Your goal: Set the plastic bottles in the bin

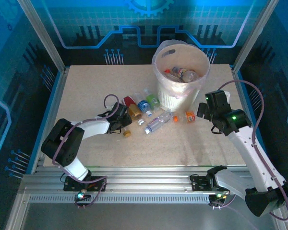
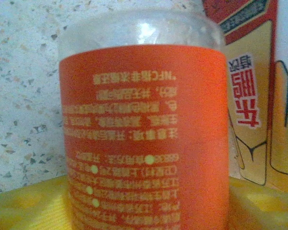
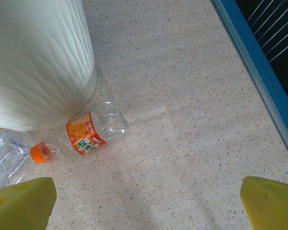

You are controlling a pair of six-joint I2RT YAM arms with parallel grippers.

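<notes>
My left gripper (image 1: 122,122) lies low on the table at the left end of a row of plastic bottles. In the left wrist view a clear bottle with an orange label (image 2: 144,120) sits between the yellow pads (image 2: 24,206), which are closing on it. Beside it lies a red-and-yellow labelled bottle (image 2: 259,96). The white ribbed bin (image 1: 159,91) holds some bottles (image 1: 183,74). My right gripper (image 3: 146,201) hangs open to the right of the bin (image 3: 38,62), above bare table. A small orange-labelled bottle (image 3: 89,132) lies ahead of it on its left.
Red (image 1: 129,101), amber (image 1: 134,112), blue (image 1: 144,106), green (image 1: 152,100) and clear (image 1: 158,122) bottles lie left of the bin, and a golden cap (image 1: 127,133) sits near my left gripper. A blue frame rail (image 3: 259,72) edges the table on the right.
</notes>
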